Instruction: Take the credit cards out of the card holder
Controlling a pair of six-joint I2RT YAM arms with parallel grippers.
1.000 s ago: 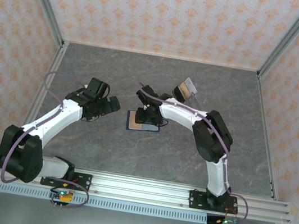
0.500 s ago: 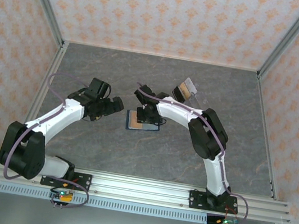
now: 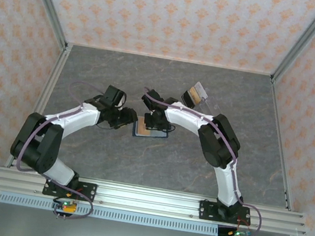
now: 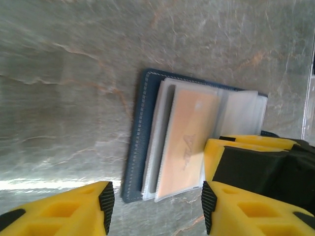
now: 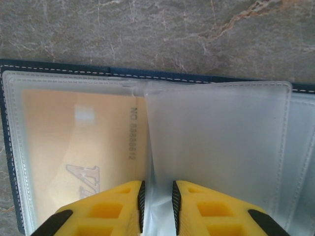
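The navy card holder lies open on the table's middle, its clear sleeves facing up. An orange credit card sits inside the left sleeve. My right gripper stands over the holder, its pads apart on either side of the raised fold of a clear sleeve. In the top view that gripper covers the holder's far half. My left gripper is open, its jaws straddling the near corner of the holder without touching it. It sits at the holder's left edge.
A brown-orange card and a pale card lie loose at the back right of the grey marbled table. The right gripper's yellow fingers show at the right of the left wrist view. Patterned walls enclose the table.
My left arm has swung right, up to the holder's left edge, and its jaws have narrowed. The right gripper has closed further around the sleeve fold.
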